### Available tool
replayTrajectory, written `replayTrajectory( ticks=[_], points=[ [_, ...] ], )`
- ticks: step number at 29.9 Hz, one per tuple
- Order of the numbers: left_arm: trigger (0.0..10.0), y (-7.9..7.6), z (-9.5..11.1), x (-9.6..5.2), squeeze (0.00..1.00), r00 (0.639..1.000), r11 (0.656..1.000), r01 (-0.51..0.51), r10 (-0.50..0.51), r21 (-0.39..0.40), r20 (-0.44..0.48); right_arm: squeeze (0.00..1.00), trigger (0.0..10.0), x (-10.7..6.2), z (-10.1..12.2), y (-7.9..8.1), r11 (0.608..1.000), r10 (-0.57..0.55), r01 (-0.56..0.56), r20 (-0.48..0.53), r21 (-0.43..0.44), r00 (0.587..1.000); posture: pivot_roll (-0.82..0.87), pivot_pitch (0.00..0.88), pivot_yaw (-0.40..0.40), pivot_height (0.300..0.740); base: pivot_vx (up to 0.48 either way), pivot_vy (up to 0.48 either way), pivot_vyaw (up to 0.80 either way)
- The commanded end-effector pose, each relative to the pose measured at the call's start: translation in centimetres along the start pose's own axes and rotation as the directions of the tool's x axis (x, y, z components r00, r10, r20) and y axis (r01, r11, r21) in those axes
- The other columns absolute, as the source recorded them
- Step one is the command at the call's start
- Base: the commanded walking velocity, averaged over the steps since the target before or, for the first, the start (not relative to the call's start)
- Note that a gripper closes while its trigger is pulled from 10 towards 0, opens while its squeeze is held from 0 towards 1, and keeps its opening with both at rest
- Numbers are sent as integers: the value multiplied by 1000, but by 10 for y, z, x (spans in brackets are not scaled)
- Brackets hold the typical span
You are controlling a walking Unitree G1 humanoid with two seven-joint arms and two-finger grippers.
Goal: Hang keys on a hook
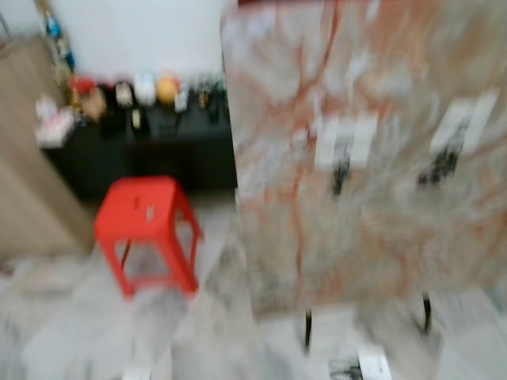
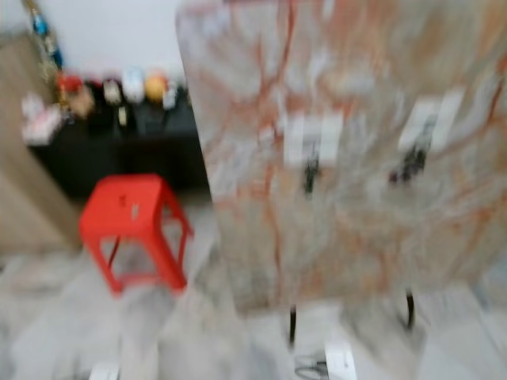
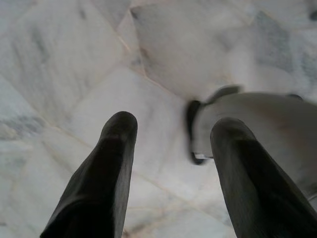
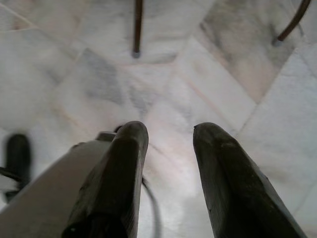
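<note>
The head views are blurred, so fine detail is lost. Nearest, the left gripper hangs over the pale marble floor, its two black fingers spread with a clear gap and nothing between them; part of the robot's grey body shows just behind one finger. The right gripper likewise points down at the floor, fingers apart and empty, with two thin dark legs of the panel's stand above it in that view.

At the bottom edge of the head views some dark cable beside a white block shows by the stand's feet; it is cut off and too smeared to tell more.

Beyond stands an upright marble-patterned panel veined in orange. Two white hook plates are fixed to it side by side, each with something dark hanging down: the left one long and vertical, the right one slanted. Their shapes are unclear.

To the left sits a red plastic stool. Farther back, a black table against the white wall carries small coloured objects, too blurred to name.
</note>
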State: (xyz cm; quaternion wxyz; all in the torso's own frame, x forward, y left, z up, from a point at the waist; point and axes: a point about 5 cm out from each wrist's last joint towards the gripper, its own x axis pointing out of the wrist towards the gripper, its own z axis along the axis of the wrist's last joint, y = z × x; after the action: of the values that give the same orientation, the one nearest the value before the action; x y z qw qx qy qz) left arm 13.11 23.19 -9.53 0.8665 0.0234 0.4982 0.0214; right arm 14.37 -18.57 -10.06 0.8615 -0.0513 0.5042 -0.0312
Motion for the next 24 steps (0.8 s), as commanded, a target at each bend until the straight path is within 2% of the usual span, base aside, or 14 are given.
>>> replayTrajectory(
  ticks=[1, 24],
  points=[
    [10000, 7, -3, -2, 0, 1000, 1000, -17, 17, 0, -12, 0, 10000, 0, 3, 10, 1000, 23, -23, 12, 8, 1000, -119, 0, 11, 740, 0, 480, 0],
    [10000, 5, -7, -2, 0, 1000, 999, -24, 23, -31, -20, 0, 10000, -1, -2, 8, 999, 30, -30, -1, -42, 1000, -113, 0, 8, 740, 0, 480, 0]
  ],
)
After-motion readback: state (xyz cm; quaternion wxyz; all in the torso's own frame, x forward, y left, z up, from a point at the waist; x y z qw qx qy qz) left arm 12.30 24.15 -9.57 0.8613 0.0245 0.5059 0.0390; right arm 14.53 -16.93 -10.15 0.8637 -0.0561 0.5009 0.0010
